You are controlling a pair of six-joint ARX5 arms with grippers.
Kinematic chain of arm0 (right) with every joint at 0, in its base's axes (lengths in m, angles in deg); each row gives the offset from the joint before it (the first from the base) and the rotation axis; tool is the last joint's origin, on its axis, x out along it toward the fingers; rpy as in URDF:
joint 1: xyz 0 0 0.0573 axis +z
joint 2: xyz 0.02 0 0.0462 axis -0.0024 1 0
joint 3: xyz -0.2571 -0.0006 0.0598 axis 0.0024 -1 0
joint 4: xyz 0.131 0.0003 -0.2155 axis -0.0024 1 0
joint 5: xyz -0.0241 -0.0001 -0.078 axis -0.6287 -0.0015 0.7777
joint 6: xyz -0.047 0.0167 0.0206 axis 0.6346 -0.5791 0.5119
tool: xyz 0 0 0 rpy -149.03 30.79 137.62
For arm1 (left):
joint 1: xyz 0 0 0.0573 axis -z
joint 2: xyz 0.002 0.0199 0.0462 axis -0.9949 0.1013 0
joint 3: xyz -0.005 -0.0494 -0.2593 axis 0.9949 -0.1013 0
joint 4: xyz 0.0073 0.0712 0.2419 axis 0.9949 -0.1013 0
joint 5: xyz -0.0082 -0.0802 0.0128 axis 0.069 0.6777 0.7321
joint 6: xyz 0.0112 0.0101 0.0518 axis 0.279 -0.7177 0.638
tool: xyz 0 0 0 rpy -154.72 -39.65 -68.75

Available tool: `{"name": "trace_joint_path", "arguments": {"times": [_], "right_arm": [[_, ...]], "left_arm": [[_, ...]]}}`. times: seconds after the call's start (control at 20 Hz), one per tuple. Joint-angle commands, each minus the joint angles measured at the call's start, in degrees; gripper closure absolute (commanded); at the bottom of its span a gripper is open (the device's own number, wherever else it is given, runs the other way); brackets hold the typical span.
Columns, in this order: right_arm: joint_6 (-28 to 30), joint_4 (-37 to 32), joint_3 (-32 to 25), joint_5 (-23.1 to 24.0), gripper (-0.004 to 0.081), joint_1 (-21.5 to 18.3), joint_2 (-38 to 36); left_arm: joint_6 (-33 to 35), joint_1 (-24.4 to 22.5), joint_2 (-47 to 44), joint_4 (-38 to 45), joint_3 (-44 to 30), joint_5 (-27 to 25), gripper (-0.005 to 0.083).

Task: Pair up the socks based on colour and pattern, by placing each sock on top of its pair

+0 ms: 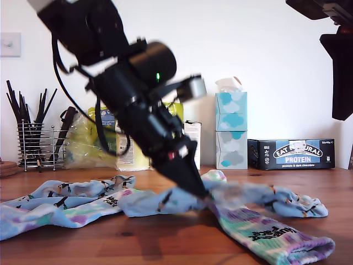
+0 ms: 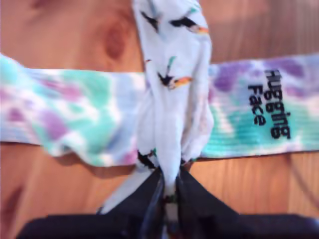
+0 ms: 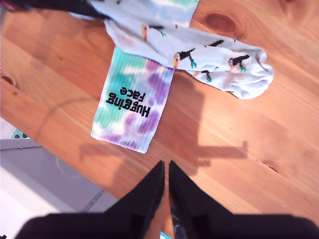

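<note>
My first gripper (image 2: 169,175) is shut on a light blue sock with bird prints (image 2: 172,74), pinching a fold of it just above the table. That sock lies across a tie-dye sock with black lettering (image 2: 75,114). In the exterior view the first gripper (image 1: 202,193) is at the centre, the held blue sock (image 1: 160,201) stretches to both sides, and the tie-dye sock (image 1: 265,229) runs toward the front right. A second blue bird sock (image 1: 71,190) and a second tie-dye sock (image 1: 49,215) lie together at that view's left. My second gripper (image 3: 166,167) hangs shut and empty, high above the tie-dye cuff (image 3: 132,107).
The second arm (image 1: 339,66) hangs at the exterior view's upper right. Along the back wall stand a wire rack of black utensils (image 1: 33,138), yellow bags (image 1: 88,141), stacked tissue boxes (image 1: 230,130) and a dark protein-bar box (image 1: 291,153). The table edge (image 3: 50,164) shows in the second wrist view.
</note>
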Motion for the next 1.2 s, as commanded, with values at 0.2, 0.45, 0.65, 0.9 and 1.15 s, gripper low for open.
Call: {"name": "trace_joint_path", "arguments": {"times": [0.2, 0.45, 0.65, 0.9, 1.15], "right_arm": [[0.1, -1.6, 0.4, -0.8, 0.0783, 0.3, -0.3], [0.1, -2.0, 0.4, -1.7, 0.0783, 0.3, -0.3], [0.1, -2.4, 0.4, -3.2, 0.0783, 0.3, -0.3], [0.1, -2.4, 0.4, -3.5, 0.0783, 0.3, -0.3], [0.1, -2.4, 0.4, -4.9, 0.0783, 0.3, -0.3]], "left_arm": [[-2.2, -2.9, -11.3, -3.7, 0.0, -8.0, 0.0793], [-12.4, -5.9, -17.5, -21.0, 0.0, -9.6, 0.0793], [-18.3, -6.2, -16.0, -31.5, -0.1, -7.7, 0.0789], [-26.0, -6.0, -8.8, -40.2, -0.1, -6.7, 0.0715], [-26.5, -5.2, -4.1, -43.7, -0.1, -4.0, 0.0474]]}}
